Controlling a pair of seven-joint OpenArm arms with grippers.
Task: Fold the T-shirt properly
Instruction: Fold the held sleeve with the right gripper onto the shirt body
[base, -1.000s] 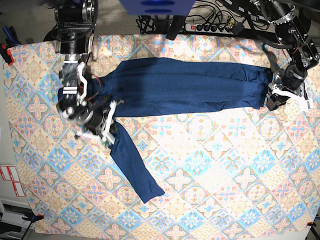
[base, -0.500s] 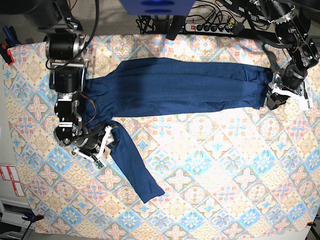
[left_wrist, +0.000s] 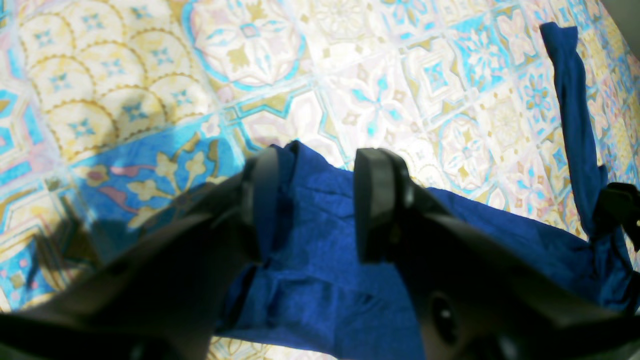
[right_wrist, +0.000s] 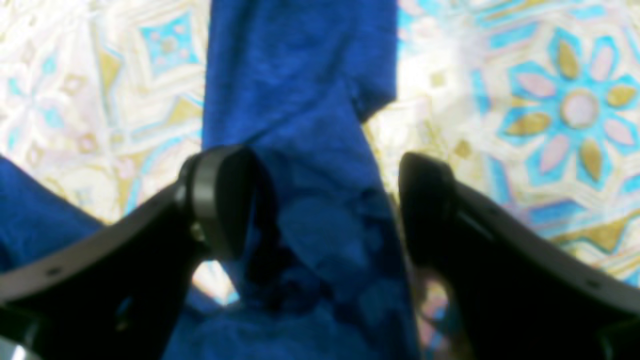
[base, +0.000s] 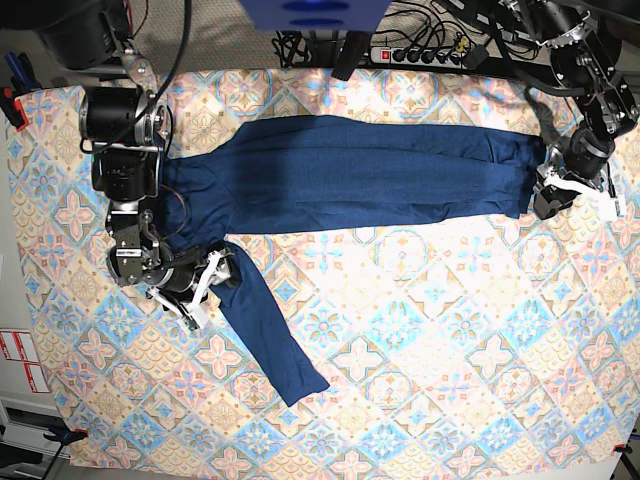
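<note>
In the left wrist view, our left pincer (left_wrist: 310, 195) stands parted over the hem of the T-shirt (left_wrist: 325, 280), cloth between the jaws, not visibly pinched; we should hold this end flat. In the right wrist view, our right pincer (right_wrist: 325, 200) is wide apart, the sleeve running forward between its jaws; we should regrip low, near the shoulder. In the base view, the T-shirt's (base: 350, 175) long axis runs from one pincer to the other.

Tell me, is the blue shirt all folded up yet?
Not yet. The T-shirt lies folded lengthwise into a long band on the patterned cloth, and one sleeve sticks out unfolded.
</note>
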